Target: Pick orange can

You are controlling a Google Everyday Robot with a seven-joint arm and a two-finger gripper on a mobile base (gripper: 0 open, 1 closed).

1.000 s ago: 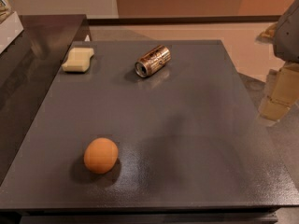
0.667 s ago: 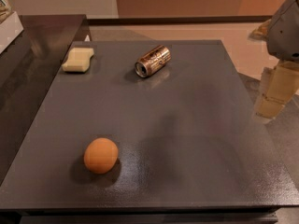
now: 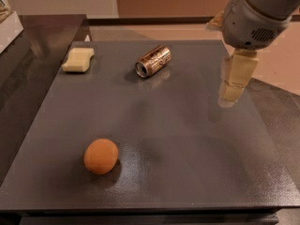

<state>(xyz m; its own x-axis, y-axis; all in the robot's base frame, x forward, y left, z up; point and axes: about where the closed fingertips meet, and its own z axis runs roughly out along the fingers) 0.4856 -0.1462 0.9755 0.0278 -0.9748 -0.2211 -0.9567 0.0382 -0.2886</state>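
The orange can (image 3: 153,61) lies on its side at the far middle of the dark grey table (image 3: 178,144); it is coppery with pale markings, and its silver end faces the front left. My gripper (image 3: 228,100) hangs from the grey arm at the upper right and points down over the right part of the table. It is well to the right of the can and a little nearer the front. It holds nothing that I can see.
A round orange fruit (image 3: 101,156) sits at the front left of the table. A pale yellow sponge (image 3: 78,60) lies at the far left. A dark counter (image 3: 33,46) adjoins the table on the left.
The arm and gripper have moved left, from beyond the table's right edge to over its right part. The can, fruit and sponge have not moved.
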